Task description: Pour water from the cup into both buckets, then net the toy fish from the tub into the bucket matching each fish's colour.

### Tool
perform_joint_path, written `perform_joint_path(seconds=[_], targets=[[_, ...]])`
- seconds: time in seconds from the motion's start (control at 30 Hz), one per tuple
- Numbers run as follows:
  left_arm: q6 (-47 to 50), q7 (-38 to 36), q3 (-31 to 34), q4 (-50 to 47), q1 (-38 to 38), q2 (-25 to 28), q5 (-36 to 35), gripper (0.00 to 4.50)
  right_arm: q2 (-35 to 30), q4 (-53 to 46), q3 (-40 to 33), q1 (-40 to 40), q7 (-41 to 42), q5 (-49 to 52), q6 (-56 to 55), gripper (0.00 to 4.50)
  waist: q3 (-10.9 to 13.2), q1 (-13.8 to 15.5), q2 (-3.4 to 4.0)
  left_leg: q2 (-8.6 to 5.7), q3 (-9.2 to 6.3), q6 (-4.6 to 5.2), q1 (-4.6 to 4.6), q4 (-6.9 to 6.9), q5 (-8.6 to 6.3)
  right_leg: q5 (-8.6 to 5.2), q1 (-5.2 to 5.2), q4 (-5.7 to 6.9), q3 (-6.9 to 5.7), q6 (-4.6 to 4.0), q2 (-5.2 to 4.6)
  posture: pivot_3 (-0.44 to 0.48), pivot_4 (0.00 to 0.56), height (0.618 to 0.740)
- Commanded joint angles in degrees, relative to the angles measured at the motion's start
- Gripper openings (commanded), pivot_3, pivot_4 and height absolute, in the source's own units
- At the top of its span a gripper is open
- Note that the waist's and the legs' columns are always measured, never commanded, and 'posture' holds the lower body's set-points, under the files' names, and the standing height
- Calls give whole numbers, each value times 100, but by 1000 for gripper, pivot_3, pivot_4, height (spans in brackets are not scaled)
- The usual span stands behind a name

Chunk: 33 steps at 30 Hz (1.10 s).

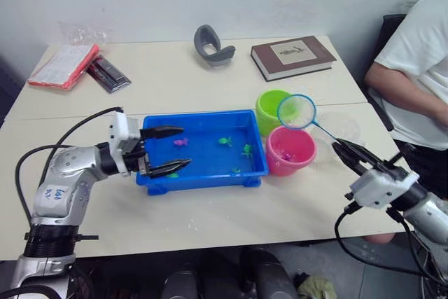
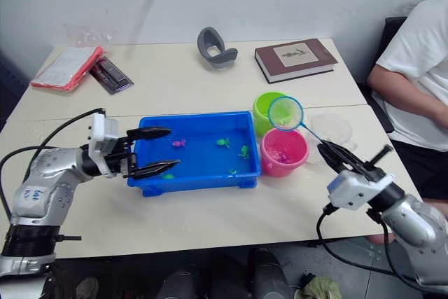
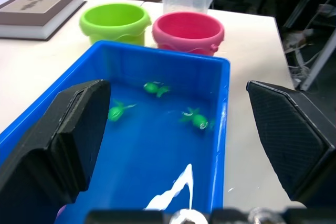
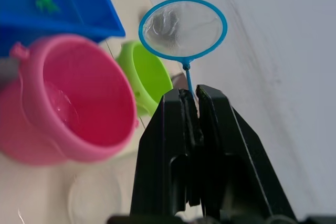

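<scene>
The blue tub (image 1: pixel 203 120) sits mid-table with water in it, several green toy fish (image 1: pixel 246 150) and one pink fish (image 1: pixel 180 142). My left gripper (image 1: pixel 185 146) is open, its fingers reaching over the tub's left end and holding nothing. The lime green bucket (image 1: pixel 269 106) and pink bucket (image 1: pixel 290 162) stand at the tub's right end; a pink fish (image 1: pixel 285 154) lies in the pink one. My right gripper (image 1: pixel 339 147) is shut on the net's thin handle. The net's blue hoop (image 1: pixel 296 111) hovers over the two buckets. The clear cup (image 2: pixel 330 127) stands right of the buckets.
A person (image 1: pixel 416 68) sits at the table's right end, close to my right arm. At the back lie a brown book (image 1: pixel 292 56), a grey curved object (image 1: pixel 213 47), a red packet (image 1: pixel 63 66) and a dark flat item (image 1: pixel 108 73).
</scene>
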Motion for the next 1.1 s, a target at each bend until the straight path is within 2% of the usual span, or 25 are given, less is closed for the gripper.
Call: perform_joint_path(seconds=[0.03, 0.13, 0.2, 0.33, 0.5, 0.63, 0.7, 0.8, 0.97, 1.03, 1.1], targets=[[-270, 110, 732, 236, 441, 263, 67, 4458, -166, -846, 731, -731, 787, 1986, 2212, 0, 0, -13, 0, 2, -1, 0, 0, 0, 0, 0, 0, -1, -1, 0, 0, 0, 150, 740], [-281, 203, 1238, 276, 966, 502, 63, 4458, -255, -1249, 1645, -1561, 1364, 2699, 4092, 0, 1, -86, -2, 14, -2, 4, 5, -1, -5, -5, -4, 6, 0, -13, -3, 0, 150, 740], [-246, 213, 1402, 191, 1157, 596, 25, 4458, -136, -1256, 2011, -2038, 1436, 2742, 4747, 0, 1, -33, -3, 23, -14, -2, 0, -1, -9, -12, -6, 8, -21, -25, -2, 0, 150, 740], [-160, 345, 1623, 287, 1328, 670, 53, 4458, 518, -674, 2884, -3070, 1045, 1847, 5397, 0, 1, 71, -3, 14, -31, -3, -18, 2, -17, -15, -11, 6, -50, -30, -21, 0, 150, 740], [-59, 522, 1617, 34, 1448, 619, 54, 4458, 773, -267, 3461, -3656, 1110, 1110, 5696, 0, 1, 118, -2, 4, -37, 1, -38, 5, -24, -14, -16, 0, -68, -29, -34, 0, 150, 740], [10, 567, 1604, -112, 1536, 627, 39, 4458, 855, -26, 3675, -3989, 1255, 802, 6080, 0, 0, 102, -2, 5, -31, 4, -77, 15, -25, -11, -45, 9, -87, -22, -25, 0, 150, 740], [44, 608, 1607, -176, 1519, 618, 16, 4458, 878, 83, 3727, -4134, 1302, 656, 6187, 0, -2, 95, -6, 3, -17, 6, -117, 30, -26, -7, -96, 26, -96, -16, -20, 0, 150, 740], [18, 622, 1601, -202, 1514, 572, 8, 4458, 977, 291, 3886, -4266, 1408, 469, 6301, 0, -2, 70, -6, 2, -9, 8, -120, 33, -25, -5, -102, 25, -98, -12, -13, 0, 150, 740], [-150, 632, 1457, -158, 1411, 512, 133, 4458, 1852, 742, 4004, -4829, 1347, 447, 6809, 0, -2, -38, -6, 5, -3, 5, -110, 33, -20, -5, -102, 24, -88, -11, -14, 0, 150, 740], [-184, 630, 1403, -129, 1388, 538, 213, 4458, 2279, 868, 3980, -5050, 1098, 460, 7612, 0, -2, -68, -6, 11, -3, -3, -110, 32, -15, -5, -105, 33, -88, -13, -9, 0, 150, 740], [-215, 671, 1399, -96, 1333, 532, 250, 4458, 2587, 924, 3939, -5192, 1181, 642, 7925, 0, -2, -71, -6, 16, -5, -8, -111, 30, -13, -6, -107, 38, -91, -17, -8, 0, 150, 740]])
